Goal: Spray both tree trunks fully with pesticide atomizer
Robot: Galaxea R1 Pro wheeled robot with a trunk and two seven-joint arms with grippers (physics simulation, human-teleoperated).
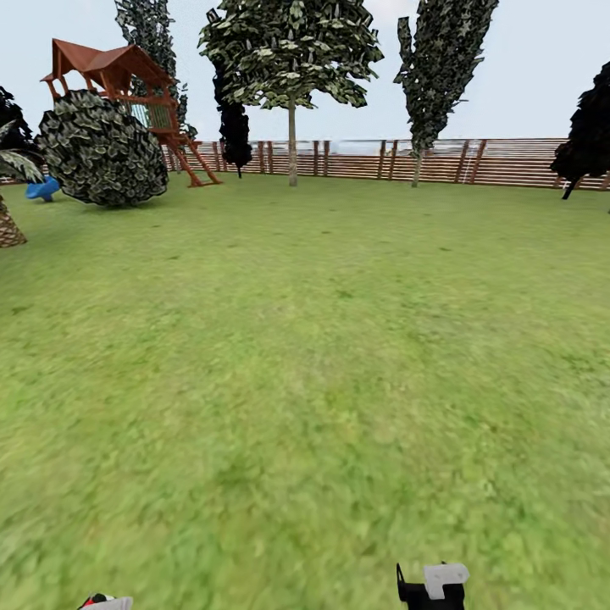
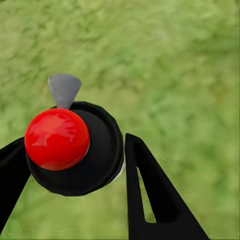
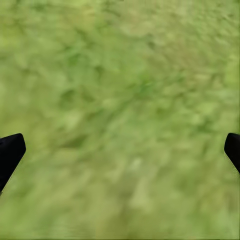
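Left gripper (image 2: 75, 165): black fingers (image 2: 150, 195) clamped on the black-bodied pesticide atomizer (image 2: 87, 150) with round red cap; its grey nozzle (image 2: 64, 90) points forward over blurry green grass floor (image 1: 305, 356). Right gripper (image 3: 120, 150): fingers wide apart. Brown slat fence (image 1: 508, 161) far.

open lawn (image 1: 322, 339) ahead, trees (image 1: 291, 144) far off
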